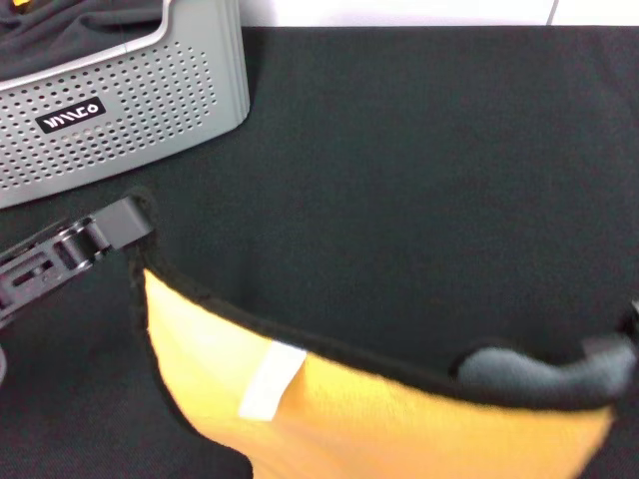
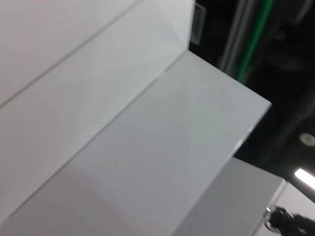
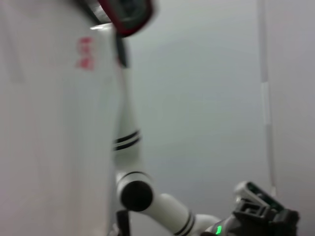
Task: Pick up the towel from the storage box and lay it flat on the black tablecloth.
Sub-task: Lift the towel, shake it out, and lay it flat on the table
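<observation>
Head view | fleecy orange towel point(image 1: 399, 419) | perforated grey storage box point(image 1: 130, 100) | matte black tablecloth point(image 1: 419, 170)

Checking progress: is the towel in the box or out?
Out: the towel hangs over the tablecloth, clear of the box.

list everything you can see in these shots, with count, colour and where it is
towel: one, orange-yellow face with thin black edging, a grey fold at its right corner, held up by two corners over the near part of the cloth
white tag: one, on the towel's orange-yellow face, left of centre
storage box: one, light grey with perforated walls and a black logo label, far left corner
dark fabric: inside the storage box, only partly seen
black tablecloth: one, matte black, covering the table
left gripper: black, at the towel's left top corner
right gripper: black, at the right edge of the head view, at the towel's right corner, mostly out of frame
</observation>
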`<state>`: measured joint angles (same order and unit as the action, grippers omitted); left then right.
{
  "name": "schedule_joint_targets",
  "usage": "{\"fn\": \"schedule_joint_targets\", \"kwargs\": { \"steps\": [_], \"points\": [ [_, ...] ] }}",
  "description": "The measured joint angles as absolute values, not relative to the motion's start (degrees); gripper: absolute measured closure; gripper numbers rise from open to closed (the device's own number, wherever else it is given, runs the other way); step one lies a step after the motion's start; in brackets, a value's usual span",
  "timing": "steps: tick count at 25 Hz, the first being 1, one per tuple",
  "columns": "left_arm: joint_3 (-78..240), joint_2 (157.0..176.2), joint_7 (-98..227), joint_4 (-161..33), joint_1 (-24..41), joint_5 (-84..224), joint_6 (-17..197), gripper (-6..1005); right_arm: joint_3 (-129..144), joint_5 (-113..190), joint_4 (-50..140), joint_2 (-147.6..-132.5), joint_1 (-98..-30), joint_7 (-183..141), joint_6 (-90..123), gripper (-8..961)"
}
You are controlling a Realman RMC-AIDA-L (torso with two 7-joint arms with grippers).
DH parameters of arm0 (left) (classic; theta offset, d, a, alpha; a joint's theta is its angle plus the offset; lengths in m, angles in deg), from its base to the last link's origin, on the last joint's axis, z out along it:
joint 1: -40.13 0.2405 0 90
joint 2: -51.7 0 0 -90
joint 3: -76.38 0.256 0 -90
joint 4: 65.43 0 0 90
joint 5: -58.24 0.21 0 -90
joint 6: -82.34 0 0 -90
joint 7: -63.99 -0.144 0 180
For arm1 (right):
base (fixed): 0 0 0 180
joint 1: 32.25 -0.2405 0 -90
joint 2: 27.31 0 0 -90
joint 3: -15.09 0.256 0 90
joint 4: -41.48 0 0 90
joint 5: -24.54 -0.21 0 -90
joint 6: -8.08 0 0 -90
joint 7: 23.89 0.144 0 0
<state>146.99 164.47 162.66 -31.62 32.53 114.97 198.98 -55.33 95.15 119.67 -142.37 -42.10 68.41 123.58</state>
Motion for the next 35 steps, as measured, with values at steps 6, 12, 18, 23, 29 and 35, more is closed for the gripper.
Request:
{"fn": "schedule_joint_targets", "kwargs": {
  "steps": [6, 12, 18, 23, 29, 35],
  "points": [
    [146.85, 163.66, 155.75, -46.62, 24.23, 116.01, 198.71, 986, -55.07, 98.46, 106.76, -142.49, -46.74, 64.84, 117.10, 938],
    [143.62, 164.91, 152.97, -49.97, 21.80, 115.35, 193.60, 986, -54.84, 99.34, 97.26, -142.51, -51.22, 61.60, 113.07, 938],
    [137.62, 167.28, 152.61, -50.06, 22.05, 115.34, 186.17, 986, -54.94, 101.89, 93.49, -142.68, -53.74, 58.24, 105.31, 938],
    [132.10, 169.97, 150.94, -50.14, 22.02, 115.32, 180.93, 985, -55.35, 102.07, 93.28, -142.94, -53.95, 55.72, 100.10, 938],
    [128.62, 171.61, 149.66, -50.71, 21.45, 115.20, 175.94, 985, -55.41, 101.80, 89.30, -143.22, -57.61, 52.53, 93.67, 938],
    [127.46, 171.61, 147.13, -53.68, 19.19, 114.58, 173.77, 985, -55.69, 100.99, 87.46, -143.52, -59.86, 48.83, 87.40, 938]
  ]
}}
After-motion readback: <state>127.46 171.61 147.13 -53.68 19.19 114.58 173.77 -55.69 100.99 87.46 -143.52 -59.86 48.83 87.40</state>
